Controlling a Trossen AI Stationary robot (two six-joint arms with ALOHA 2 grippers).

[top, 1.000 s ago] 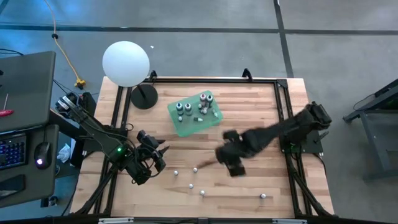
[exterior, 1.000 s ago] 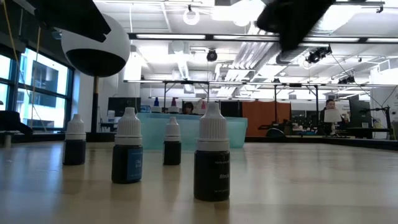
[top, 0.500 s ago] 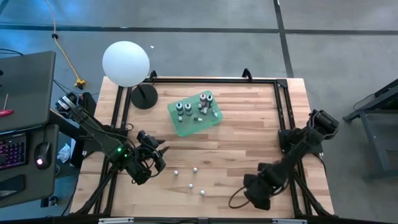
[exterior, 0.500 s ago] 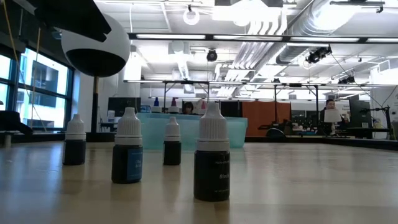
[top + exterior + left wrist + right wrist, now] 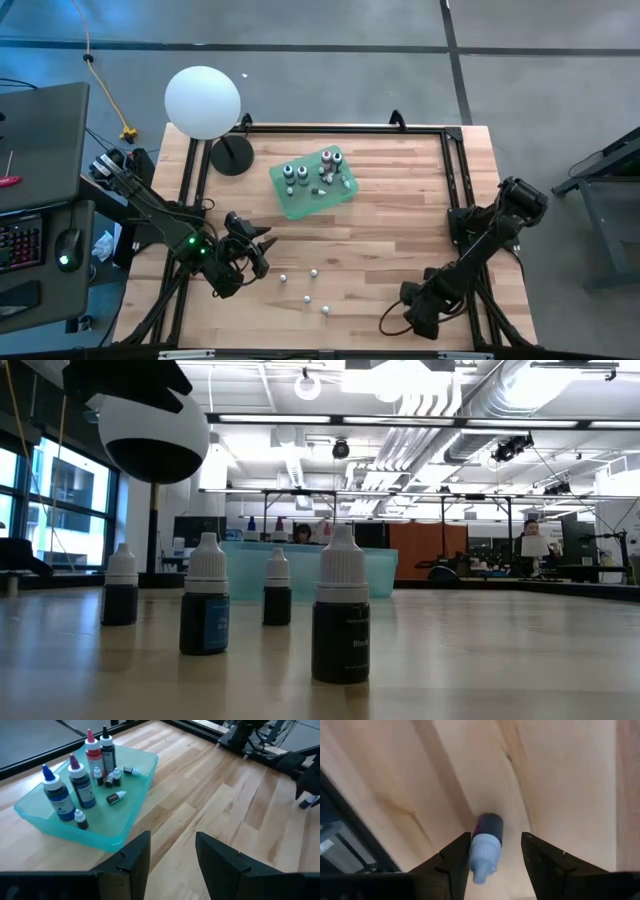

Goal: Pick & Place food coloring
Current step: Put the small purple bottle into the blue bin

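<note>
Right gripper point(image 5: 492, 852) spread wide over one upright food coloring bottle point(image 5: 486, 840), left gripper point(image 5: 172, 851) likewise apart, facing green tray point(image 5: 131, 815).

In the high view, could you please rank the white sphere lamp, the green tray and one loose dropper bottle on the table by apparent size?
1. White sphere lamp, though it stands nearer the camera.
2. Green tray, similar in footprint, so the top two are unsure.
3. Loose dropper bottle, by far the smallest.

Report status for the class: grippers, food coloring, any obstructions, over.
Right gripper open, straddling a standing bottle near the table's front right. Left gripper open, empty, facing the green tray. Nothing blocking.
</note>
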